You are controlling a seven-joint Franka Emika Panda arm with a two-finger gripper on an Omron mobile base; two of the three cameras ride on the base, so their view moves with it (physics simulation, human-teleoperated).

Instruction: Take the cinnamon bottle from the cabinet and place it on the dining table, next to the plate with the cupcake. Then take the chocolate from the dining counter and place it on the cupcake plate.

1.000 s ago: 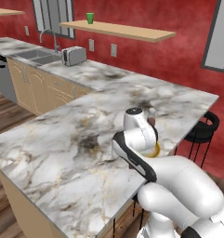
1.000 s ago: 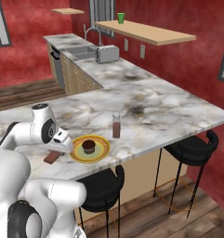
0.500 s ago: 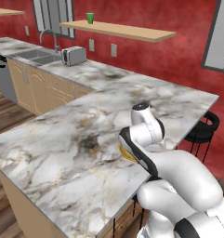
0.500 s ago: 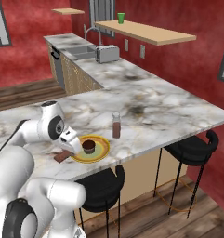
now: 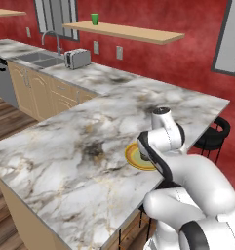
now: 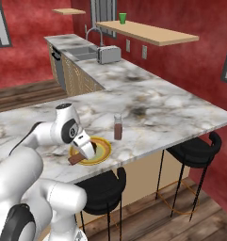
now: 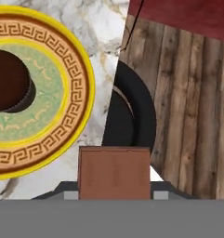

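My hand (image 6: pixel 80 153) pinches the chocolate (image 6: pixel 76 159) just over the near rim of the plate (image 6: pixel 101 151), beside the cupcake (image 7: pixel 9 81). The cinnamon bottle (image 6: pixel 117 127) stands upright on the marble surface (image 6: pixel 171 110) just beyond the plate.

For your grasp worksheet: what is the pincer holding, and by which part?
The pincer holds the chocolate, gripped across its middle, beside the plate.

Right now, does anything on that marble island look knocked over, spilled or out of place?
Nothing stands out. The slim clear bottle of reddish-brown powder stands upright beside the round yellow plate, the small dark cupcake sits on it, and the flat reddish-brown chocolate bar is held at the plate's edge, near the edge of the white marble island.
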